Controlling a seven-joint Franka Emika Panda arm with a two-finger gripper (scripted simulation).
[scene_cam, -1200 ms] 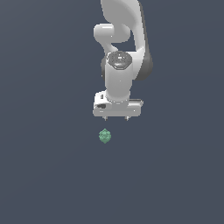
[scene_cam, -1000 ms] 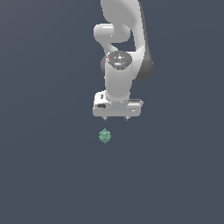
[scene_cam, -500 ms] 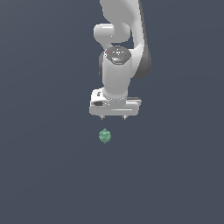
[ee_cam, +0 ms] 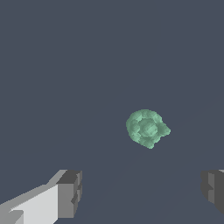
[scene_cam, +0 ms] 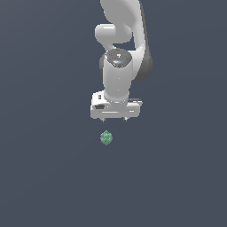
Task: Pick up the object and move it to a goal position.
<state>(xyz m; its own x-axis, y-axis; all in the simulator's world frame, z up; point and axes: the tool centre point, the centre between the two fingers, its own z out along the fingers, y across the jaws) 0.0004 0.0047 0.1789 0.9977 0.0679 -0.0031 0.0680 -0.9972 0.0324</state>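
The gripper (scene_cam: 115, 119), its fingers wide apart, hangs at about 1 o'clock from the little green object (scene_cam: 106, 138), so next it must line up and drop down.

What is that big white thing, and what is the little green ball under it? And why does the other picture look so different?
The big white thing is a robot arm drawn by a computer, like in a video game. At its bottom end is its gripper, a kind of hand with two fingers that can pinch. One picture is taken from a camera away from the arm, so you see the whole arm. The other is taken from a camera on the arm's wrist, looking down past the two grey fingertips. The little bumpy green lump lies on the plain dark floor. The fingers are spread wide apart with nothing between them, so the robot is holding nothing. The lump sits apart from them, untouched.
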